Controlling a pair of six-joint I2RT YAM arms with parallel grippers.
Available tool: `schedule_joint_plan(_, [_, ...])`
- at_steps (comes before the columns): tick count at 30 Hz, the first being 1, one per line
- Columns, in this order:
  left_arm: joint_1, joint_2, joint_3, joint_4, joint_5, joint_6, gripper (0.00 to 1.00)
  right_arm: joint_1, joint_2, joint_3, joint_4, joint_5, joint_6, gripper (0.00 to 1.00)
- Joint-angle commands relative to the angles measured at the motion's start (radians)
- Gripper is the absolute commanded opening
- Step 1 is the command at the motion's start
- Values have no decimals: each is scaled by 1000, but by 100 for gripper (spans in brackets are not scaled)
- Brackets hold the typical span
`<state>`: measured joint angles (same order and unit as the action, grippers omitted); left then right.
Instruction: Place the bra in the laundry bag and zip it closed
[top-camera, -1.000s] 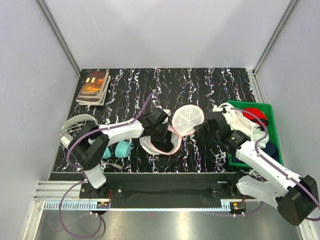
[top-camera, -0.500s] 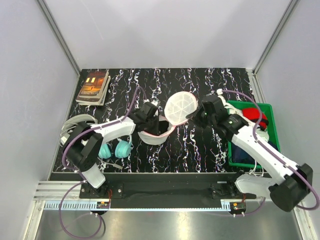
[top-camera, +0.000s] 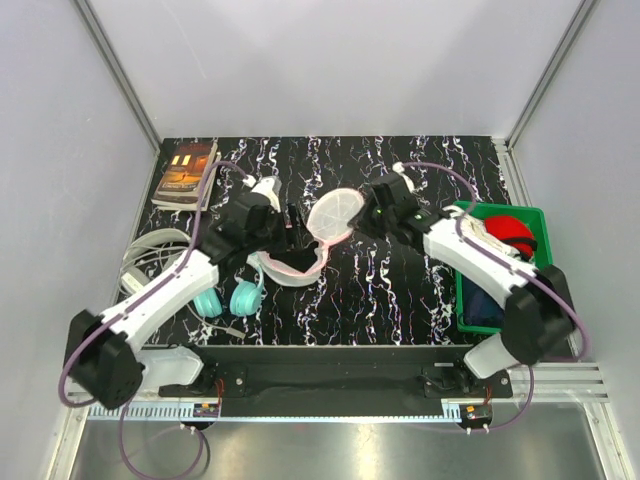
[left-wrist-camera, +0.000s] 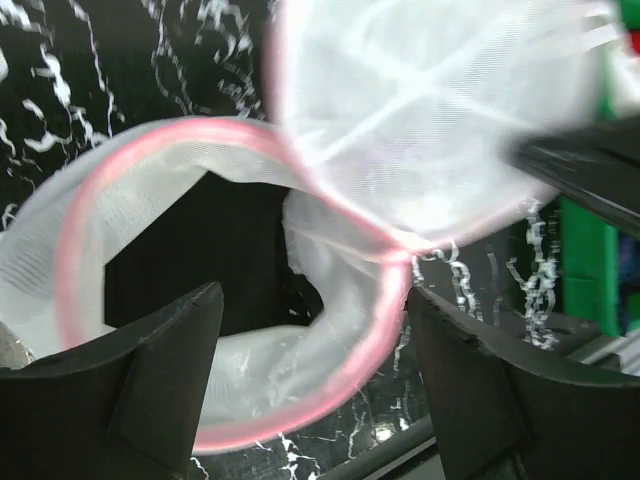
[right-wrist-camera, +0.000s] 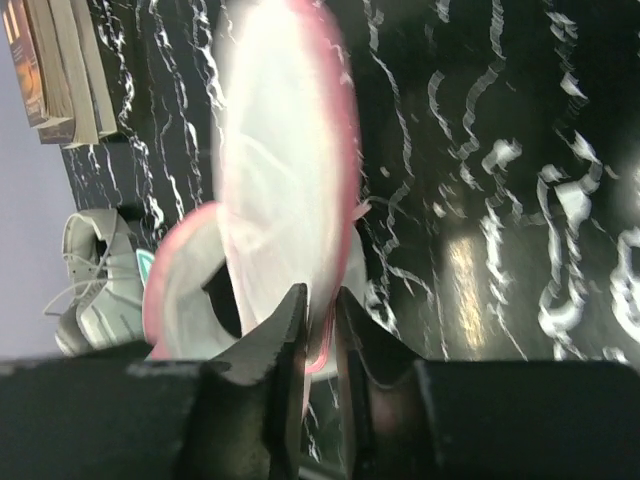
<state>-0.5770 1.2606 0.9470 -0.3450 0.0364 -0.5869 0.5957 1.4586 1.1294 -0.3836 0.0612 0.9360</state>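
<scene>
**Left hand.** The left hand (left-wrist-camera: 315, 295) is fully open. Its fingers (left-wrist-camera: 160, 370) stand wide apart on either side of the work and hold nothing. It hovers just above the lower half (left-wrist-camera: 330, 370) of the laundry bag (top-camera: 335, 212).

**Right hand.** The right hand (right-wrist-camera: 318, 300) has its fingers almost together. The pink-trimmed rim of the upper half (right-wrist-camera: 280, 160) sits in the narrow gap between them. This grip keeps the upper half raised and steeply tilted.

**Laundry bag.** The case is unzipped. The lower half lies on the table (top-camera: 400, 290), slightly left of the table's centre, and its pink rim is bent out of round. The upper half joins it on its right side. The wrist views are blurred here, so no zip detail can be read.

**Bra.** The bra (left-wrist-camera: 190, 270) shows as a plain dark mass inside the lower half.

**Surroundings.**
- Teal headphones (top-camera: 230, 298) lie just beside the lower half, toward the near-left corner.
- A white shoe (right-wrist-camera: 85, 270) lies at the left edge.
- Books (top-camera: 187, 172) are stacked at the far-left corner.
- A green bin (top-camera: 545, 255) stands at the right edge, with a red garment (top-camera: 510, 228) in it.
</scene>
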Motion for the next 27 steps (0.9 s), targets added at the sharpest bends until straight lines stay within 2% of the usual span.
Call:
schedule_joint_plan(1, [-1,-104,27,-23,-4,30,80,-23,181,156,123,-55,-72,45])
schedule_joint_plan(3, [-1,-153,26,-28,34,32,77,-51,227,193,91,-104,-71,52])
schedule_joint_plan(4, [-1,-167,22,-28,51,30,77,-60,239,197,81,-104,-72,65])
schedule_joint_plan(8, [-18,-240,7,-25,109,27,75,-117,178,173,-1,-32,-124,84])
schedule_joint_plan(10, [-24,-259,-2,-28,126,33,74,-149,119,165,-66,21,-138,89])
schedule_joint_plan(11, [-27,-276,-7,-28,149,35,74,-169,93,158,-134,47,-150,98])
schedule_joint_plan(18, [-89,-337,-22,-49,186,50,73,-400,-191,23,-373,284,-279,100])
schedule_joint_plan(21, [-112,-336,-17,-54,201,59,73,-471,-251,-72,-368,325,-344,100])
schedule_joint_plan(25, [-126,-323,-17,-54,200,61,73,-578,-233,-143,-260,286,-437,100])
schedule_joint_plan(27, [-127,-319,-16,-54,201,59,72,-590,-213,-170,-219,282,-457,97])
